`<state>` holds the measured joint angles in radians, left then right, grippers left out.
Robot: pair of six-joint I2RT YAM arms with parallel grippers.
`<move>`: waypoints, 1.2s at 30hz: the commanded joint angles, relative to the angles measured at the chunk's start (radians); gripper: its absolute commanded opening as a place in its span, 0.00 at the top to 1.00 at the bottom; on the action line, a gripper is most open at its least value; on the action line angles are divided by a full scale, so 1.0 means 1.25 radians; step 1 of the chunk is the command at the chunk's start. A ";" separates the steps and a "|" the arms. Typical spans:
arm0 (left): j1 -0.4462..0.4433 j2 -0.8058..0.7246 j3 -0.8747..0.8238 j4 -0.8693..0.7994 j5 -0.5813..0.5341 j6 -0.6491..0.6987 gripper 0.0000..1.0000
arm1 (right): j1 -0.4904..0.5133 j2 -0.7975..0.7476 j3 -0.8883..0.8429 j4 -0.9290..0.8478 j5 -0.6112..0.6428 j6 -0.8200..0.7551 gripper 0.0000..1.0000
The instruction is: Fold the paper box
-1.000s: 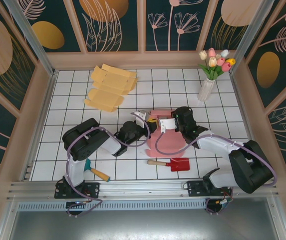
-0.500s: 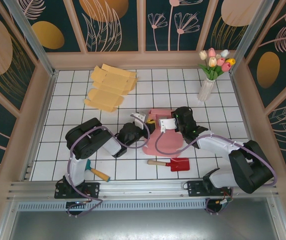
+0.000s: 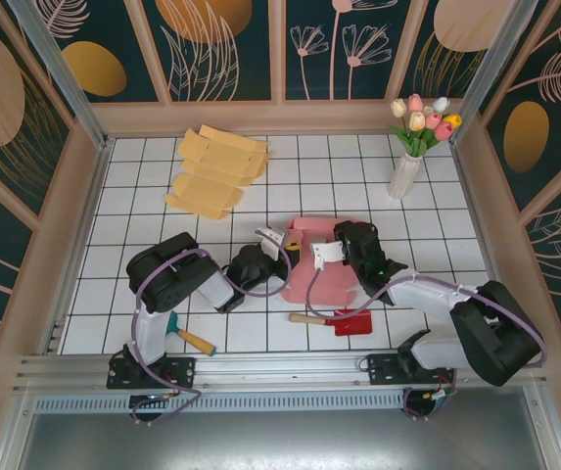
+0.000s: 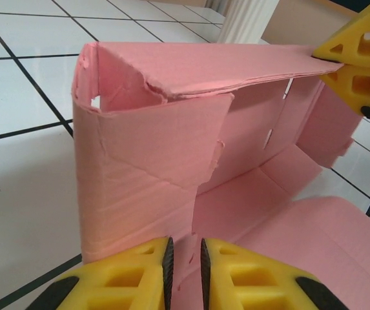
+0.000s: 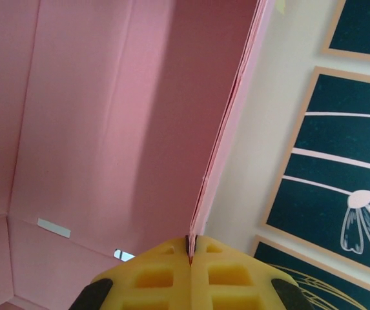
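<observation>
The pink paper box [image 3: 311, 266] stands partly folded on the tiled table between my two arms. In the left wrist view its left wall [image 4: 139, 174] and far wall [image 4: 262, 123] are upright, with a panel folded over the top and a flap [image 4: 339, 239] lying flat at the right. My left gripper [image 4: 185, 248] [image 3: 283, 247] is partly open by a thin pink flap at the box's near left side. My right gripper [image 5: 191, 242] [image 3: 329, 245] is shut on the edge of a pink wall [image 5: 236, 116]; its yellow fingers [image 4: 359, 58] show at the far wall's top right corner.
A stack of flat yellow cardboard [image 3: 216, 171] lies at the back left. A white vase of tulips [image 3: 407, 166] stands at the back right. A red toy shovel [image 3: 337, 320] lies just in front of the box, and a teal, orange-handled tool [image 3: 187, 336] lies by the left base.
The pink box has gone from a sprawling sheet to a tighter, more upright shape. The left gripper has shifted slightly nearer, and the right one has kept its hold.
</observation>
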<state>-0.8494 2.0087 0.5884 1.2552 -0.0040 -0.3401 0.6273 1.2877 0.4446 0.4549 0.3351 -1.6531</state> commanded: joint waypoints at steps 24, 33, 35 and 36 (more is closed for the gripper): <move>-0.045 -0.007 0.069 -0.030 -0.112 0.046 0.78 | 0.041 0.036 -0.026 0.057 0.045 -0.009 1.00; -0.045 0.007 0.064 -0.021 -0.107 0.062 0.83 | 0.039 0.028 -0.019 0.023 0.038 0.007 1.00; -0.044 0.000 0.061 -0.032 -0.130 0.070 0.83 | 0.039 0.029 -0.019 0.026 0.038 0.007 1.00; -0.044 -0.003 0.070 -0.058 -0.160 0.073 0.83 | 0.039 0.029 -0.019 0.027 0.038 0.007 1.00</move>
<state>-0.9054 2.0106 0.6769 1.1954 -0.1356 -0.2783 0.6697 1.3270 0.4229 0.5426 0.3927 -1.6619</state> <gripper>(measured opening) 0.169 0.064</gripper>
